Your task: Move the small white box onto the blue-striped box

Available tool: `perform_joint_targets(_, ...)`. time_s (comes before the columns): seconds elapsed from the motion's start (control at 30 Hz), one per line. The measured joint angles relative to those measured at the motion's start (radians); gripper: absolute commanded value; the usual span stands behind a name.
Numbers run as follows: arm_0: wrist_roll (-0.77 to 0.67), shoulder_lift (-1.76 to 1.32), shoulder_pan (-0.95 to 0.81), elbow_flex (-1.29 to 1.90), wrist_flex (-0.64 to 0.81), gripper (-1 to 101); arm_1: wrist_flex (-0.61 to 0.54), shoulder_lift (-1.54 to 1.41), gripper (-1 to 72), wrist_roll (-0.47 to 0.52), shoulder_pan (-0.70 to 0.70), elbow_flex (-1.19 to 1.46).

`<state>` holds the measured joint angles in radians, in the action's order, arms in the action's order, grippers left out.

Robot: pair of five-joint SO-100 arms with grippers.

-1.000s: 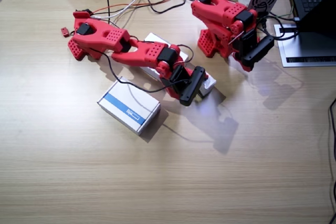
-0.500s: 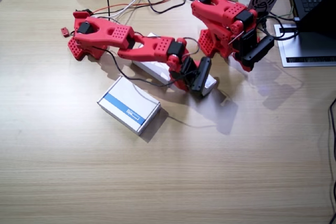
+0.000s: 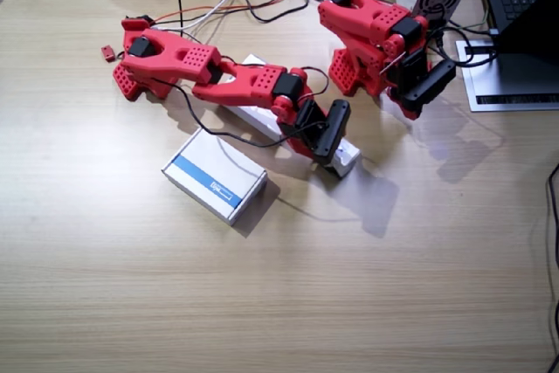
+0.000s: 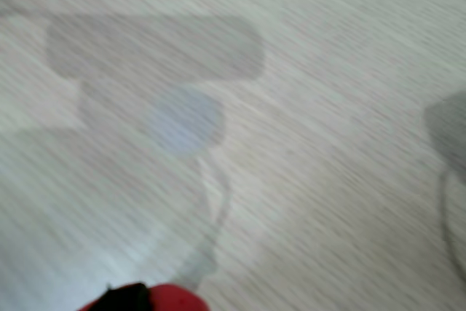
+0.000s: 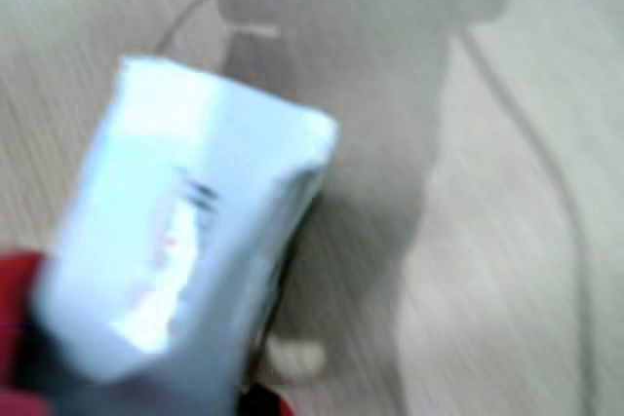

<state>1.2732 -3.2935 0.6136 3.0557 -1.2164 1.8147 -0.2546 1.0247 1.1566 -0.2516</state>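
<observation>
The small box (image 3: 347,156), clamped in the right end effector (image 3: 330,141), has been lifted slightly and swung toward the striped box (image 3: 214,176).

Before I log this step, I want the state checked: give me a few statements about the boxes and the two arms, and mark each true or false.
1. The small white box is at the right gripper. True; a wrist view shows it close at the jaws.
2. The small white box already sits on the blue-striped box. False; it is apart from it, off towards the left arm.
3. The left arm is folded near its base, away from both boxes. True.
4. The blue-striped box is stacked on the plain white box. False; it lies on the table beside it.
5. The right arm reaches over the plain white box. True.
</observation>
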Motion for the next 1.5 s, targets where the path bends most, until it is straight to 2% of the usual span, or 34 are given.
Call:
perform_joint_targets(0.07, 0.0, 0.0, 0.0, 0.0, 0.0, 0, 0.011, -0.017, 17.0, -0.015, -0.005, 0.0)
perform_joint_targets(0.27, 0.0, 0.0, 0.0, 0.0, 0.0, 0, 0.035, -0.071, 17.3, -0.071, -0.003, 0.005)
perform_joint_targets(0.5, 0.0, 0.0, 0.0, 0.0, 0.0, 0, 0.037, -0.347, 17.6, -0.104, 0.06, 0.112)
perform_joint_targets(0.67, 0.0, 0.0, 0.0, 0.0, 0.0, 0, 0.037, -0.68, 17.7, -0.173, 0.158, 0.509)
perform_joint_targets(0.93, 0.006, 0.0, 0.0, 0.0, 0.0, 0, 0.034, -1.244, 18.6, -0.29, 0.192, 1.304)
perform_joint_targets(1.07, 0.012, 0.0, 0.0, 0.0, 0.0, 0, -0.038, -1.356, 19.0, -0.38, 0.267, 1.578)
perform_joint_targets(1.23, 0.012, 0.0, 0.0, 0.0, 0.0, 0, -0.141, -1.399, 26.5, -0.46, 0.36, 1.763)
perform_joint_targets(1.33, 0.015, 0.0, 0.0, 0.0, 0.0, 0, -0.155, -1.411, 35.9, -0.503, 0.394, 1.796)
perform_joint_targets(1.5, -0.026, 0.0, -0.066, -0.186, -0.054, 0, -0.032, -1.491, 41.5, -0.555, 0.449, 1.694)
